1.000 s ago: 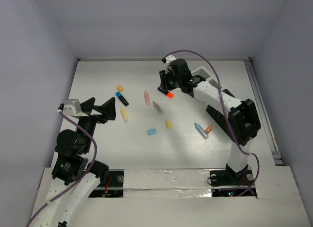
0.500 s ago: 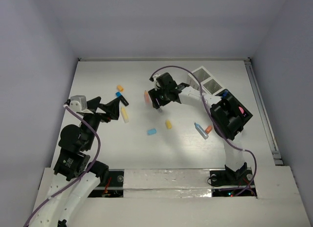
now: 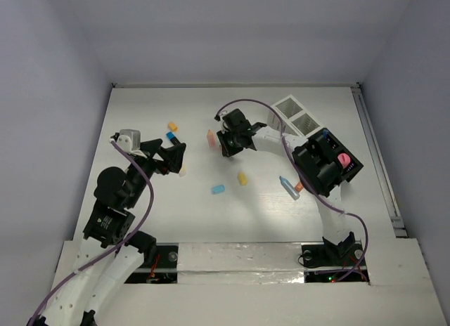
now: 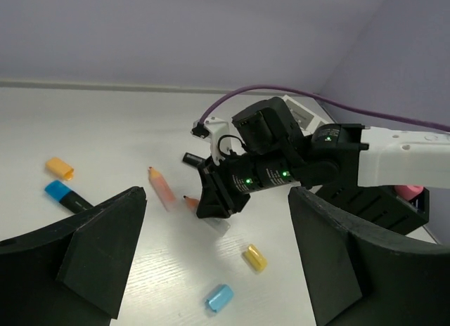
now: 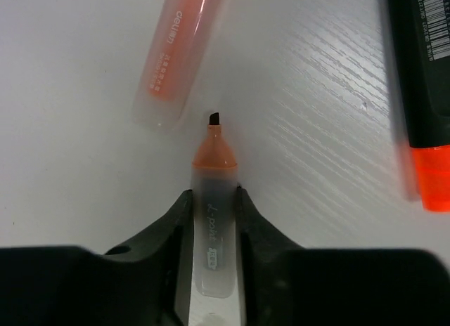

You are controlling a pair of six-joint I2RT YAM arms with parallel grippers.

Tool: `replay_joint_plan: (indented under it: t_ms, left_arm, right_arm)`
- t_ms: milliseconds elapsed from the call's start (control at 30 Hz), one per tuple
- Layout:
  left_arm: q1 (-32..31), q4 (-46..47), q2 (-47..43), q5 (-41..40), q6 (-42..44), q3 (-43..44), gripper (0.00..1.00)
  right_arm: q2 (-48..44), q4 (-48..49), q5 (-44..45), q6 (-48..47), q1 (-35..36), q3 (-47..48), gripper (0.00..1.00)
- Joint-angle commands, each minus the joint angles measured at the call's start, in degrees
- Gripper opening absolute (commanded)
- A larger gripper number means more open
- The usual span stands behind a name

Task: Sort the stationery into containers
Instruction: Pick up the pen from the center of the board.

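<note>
The right claw (image 5: 212, 199) pinches a clear-barrelled marker with a bare orange tip (image 5: 214, 161). Its two black fingers press against the barrel's sides, and the tip points out ahead of them over the white desk (image 3: 140, 108).

- **Just past that held marker's tip:** a peach translucent marker (image 5: 179, 52) lies flat, not touching it.
- **To its right in the wrist view:** a black marker with an orange cap (image 5: 422, 129) lies on the desk.
- **Well to its right from above:** the row of joined slatted square boxes (image 3: 304, 120) has two white boxes at the far end and black ones nearer. A pink cylinder (image 3: 343, 159) stands in one of the black boxes.
- **Nearer the arm bases than the held marker:** a small pale blue block (image 3: 219, 190) and a small yellow block (image 3: 242, 178) lie apart from each other.
- **To its left:** the left claw (image 3: 174, 159) is spread wide and grips nothing. A yellow marker (image 3: 183, 170) shows at its edge, and a black marker with a blue cap (image 3: 171, 137) and a short orange piece (image 3: 172, 126) lie just beyond it.
</note>
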Motion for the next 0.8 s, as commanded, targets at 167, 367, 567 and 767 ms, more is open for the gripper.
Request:
replay_joint_plan:
  t_ms: [167,367,567,767]
  left_arm:
    - [0.3,-0.2,1.4,1.1,-3.7,1.3,0.79]
    - [0.3,-1.6,5.8,3.1,-5.3,1.4,0.77]
    - [0.3,-0.8,10.1,8.8,-6.5,0.7,0.63]
    - [0.3,3.4,12.4,14.0,-9.5,-1.4,0.57]
  right_arm:
    - [-6.5,3.8,3.7,2.8,-0.1,-4.9,0.13]
    - [-19.5,11.1,2.6,6.6,-0.1,-11.4,0.12]
    - [-29.5,23.1,-3.2,15.5,-0.1,-20.1,0.12]
    - [-34.2,33.5,-9.9,25.0,0.4,-26.0,0.13]
